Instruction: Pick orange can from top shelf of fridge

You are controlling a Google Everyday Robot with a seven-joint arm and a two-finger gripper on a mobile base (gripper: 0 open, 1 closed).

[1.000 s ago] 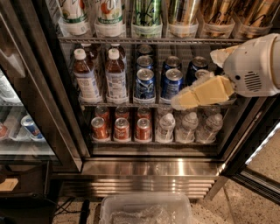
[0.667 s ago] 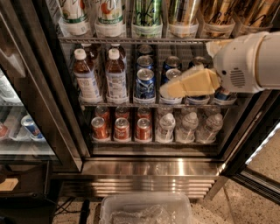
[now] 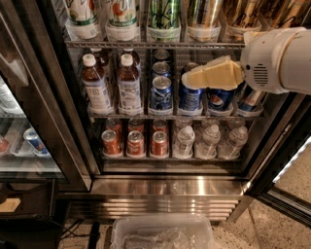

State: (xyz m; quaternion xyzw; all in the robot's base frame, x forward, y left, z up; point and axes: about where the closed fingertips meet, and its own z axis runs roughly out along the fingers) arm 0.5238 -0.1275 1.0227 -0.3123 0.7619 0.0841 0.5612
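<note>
Found hand [image 3: 185,80] open, empty, before the Pepsi cans [image 3: 221,99], just below the top shelf [image 3: 146,44] and orange can [image 3: 238,13].

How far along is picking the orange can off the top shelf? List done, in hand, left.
Done: the fridge stands open. In hand: the gripper hangs before the blue cans, one rack below the top shelf. Left: rise, grasp the orange can, pull it out.

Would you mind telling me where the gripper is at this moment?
The gripper is right of centre in the camera view, in front of the blue cans just below the top shelf.
</note>
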